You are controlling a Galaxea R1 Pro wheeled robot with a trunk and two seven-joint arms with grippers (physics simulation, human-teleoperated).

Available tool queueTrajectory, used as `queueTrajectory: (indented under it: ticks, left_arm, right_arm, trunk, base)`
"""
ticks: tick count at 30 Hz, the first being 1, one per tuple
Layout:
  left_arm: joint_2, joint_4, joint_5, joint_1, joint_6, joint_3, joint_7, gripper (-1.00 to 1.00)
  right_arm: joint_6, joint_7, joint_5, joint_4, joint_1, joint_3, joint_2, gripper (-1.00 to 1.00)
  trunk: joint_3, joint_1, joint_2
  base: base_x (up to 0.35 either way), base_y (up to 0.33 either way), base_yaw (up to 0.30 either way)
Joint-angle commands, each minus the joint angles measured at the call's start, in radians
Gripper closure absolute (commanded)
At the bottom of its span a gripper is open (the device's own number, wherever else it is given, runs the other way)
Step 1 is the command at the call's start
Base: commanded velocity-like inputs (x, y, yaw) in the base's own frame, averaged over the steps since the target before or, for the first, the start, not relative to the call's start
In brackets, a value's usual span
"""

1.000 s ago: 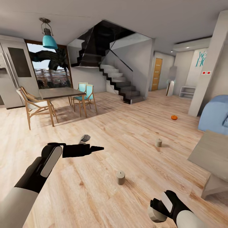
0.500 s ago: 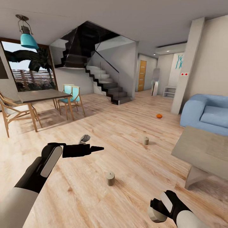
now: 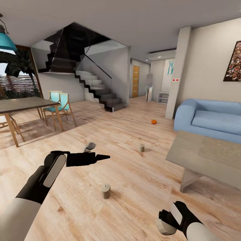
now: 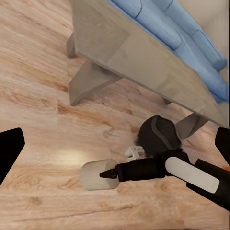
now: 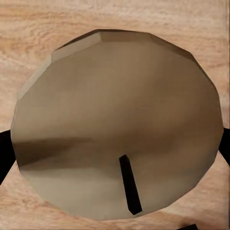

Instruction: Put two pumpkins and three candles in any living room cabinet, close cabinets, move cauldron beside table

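Note:
My right gripper (image 3: 166, 221) is low at the right, shut on a stubby cream candle (image 3: 164, 228). In the right wrist view the candle's top (image 5: 115, 124) with its dark wick sits between the black fingers (image 5: 4, 153). My left gripper (image 3: 100, 156) hovers open over the floor, holding nothing. A second candle (image 3: 106, 191) stands on the floor just ahead and a third (image 3: 142, 147) farther on. One orange pumpkin (image 3: 154, 122) lies on the floor near the pillar. The low table (image 3: 204, 155) stands to the right, close to my right arm.
A blue sofa (image 3: 210, 118) stands behind the table against the right wall. A dark dining table (image 3: 20, 104) with wooden chairs is at the left. Stairs (image 3: 100, 90) and a hallway are at the back. Bare wood floor (image 3: 134, 174) lies ahead.
The whole view has swung to the right, so the sofa and the low table fill more of the picture. Both arms hold the same pose, and the candle stays in my right gripper.

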Motion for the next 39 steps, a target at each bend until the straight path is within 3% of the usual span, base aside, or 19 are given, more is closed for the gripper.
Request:
queueTrajectory:
  ticks: [1, 15, 19, 22, 23, 24, 25, 26, 27, 28, 30, 33, 35, 39]
  left_arm:
    - [0.001, 0.000, -0.003, -0.001, 0.003, -0.001, -0.004, -1.00]
    - [0.000, 0.003, -0.004, -0.001, 0.003, 0.000, -0.001, -1.00]
    - [0.000, 0.013, -0.007, -0.001, 0.003, 0.005, 0.024, -1.00]
    - [0.000, 0.069, -0.025, -0.001, 0.003, 0.015, 0.157, -1.00]
    - [0.000, 0.117, -0.031, -0.001, 0.003, 0.017, 0.250, -1.00]
    - [0.000, 0.145, -0.034, -0.001, 0.003, 0.017, 0.302, -1.00]
    - [-0.003, 0.204, -0.037, -0.004, 0.003, 0.018, 0.410, -1.00]
    - [-0.006, 0.235, -0.038, -0.006, -0.002, 0.018, 0.464, -1.00]
    - [-0.019, 0.290, -0.041, -0.009, -0.043, 0.017, 0.569, -1.00]
    - [-0.030, 0.316, -0.042, -0.012, -0.066, 0.015, 0.619, -1.00]
    - [-0.081, 0.435, -0.046, -0.030, -0.147, 0.007, 0.792, -1.00]
    - [-0.117, 0.575, -0.049, -0.074, -0.219, 0.005, 0.889, -1.00]
    - [-0.131, 0.677, -0.050, -0.111, -0.273, 0.004, 0.922, -1.00]
    - [-0.150, 0.778, -0.051, -0.149, -0.321, 0.003, 0.945, -1.00]
  right_arm:
    - [0.002, -0.008, -0.012, -0.001, -0.001, -0.001, 0.000, 1.00]
    - [0.002, -0.007, -0.012, -0.001, -0.001, -0.001, 0.000, 1.00]
    - [0.002, -0.007, -0.012, -0.001, -0.001, -0.001, 0.000, 1.00]
    - [0.002, -0.007, -0.011, -0.001, -0.001, -0.001, 0.000, 1.00]
    - [0.002, -0.007, -0.011, -0.001, -0.001, -0.001, 0.000, 1.00]
    - [0.002, -0.007, -0.011, -0.001, -0.001, -0.001, 0.000, 1.00]
    - [0.002, -0.007, -0.011, -0.001, 0.000, -0.001, 0.000, 1.00]
    - [0.002, -0.007, -0.011, -0.001, -0.001, -0.001, 0.000, 1.00]
    - [0.002, -0.006, -0.011, -0.002, -0.001, -0.001, 0.000, 1.00]
    - [0.002, -0.006, -0.011, -0.002, -0.001, -0.001, 0.000, 1.00]
    - [0.002, -0.007, -0.011, -0.003, -0.001, -0.001, 0.000, 1.00]
    - [0.001, -0.008, -0.010, -0.003, -0.001, -0.001, 0.000, 1.00]
    - [0.001, -0.008, -0.010, -0.003, 0.000, -0.001, 0.000, 1.00]
    - [0.000, -0.008, -0.009, -0.005, 0.000, -0.001, 0.000, 1.00]
  trunk:
    - [0.000, 0.000, 0.000]
    - [0.011, 0.000, 0.000]
    - [0.014, 0.000, 0.000]
    - [0.016, 0.000, 0.000]
    - [0.017, 0.000, 0.000]
    - [0.018, 0.000, 0.000]
    - [0.018, 0.000, 0.000]
    - [0.019, 0.000, 0.000]
    - [0.019, 0.000, 0.000]
    - [0.019, 0.000, 0.000]
    - [0.020, 0.000, 0.000]
    - [0.020, 0.000, 0.000]
    - [0.020, 0.000, 0.000]
    - [0.020, 0.000, 0.000]
  base:
    - [0.000, 0.000, -0.270]
    - [0.000, 0.181, -0.270]
    - [0.000, 0.240, -0.270]
    - [0.000, 0.089, -0.270]
    - [0.000, 0.041, -0.270]
    - [0.000, 0.033, -0.267]
    - [0.000, 0.021, -0.246]
    - [0.000, 0.017, -0.228]
    - [0.000, 0.011, -0.169]
    - [0.000, 0.009, -0.135]
    - [0.000, 0.004, -0.071]
    - [0.000, 0.002, -0.034]
    - [0.000, 0.001, -0.015]
    - [0.000, 0.000, -0.007]
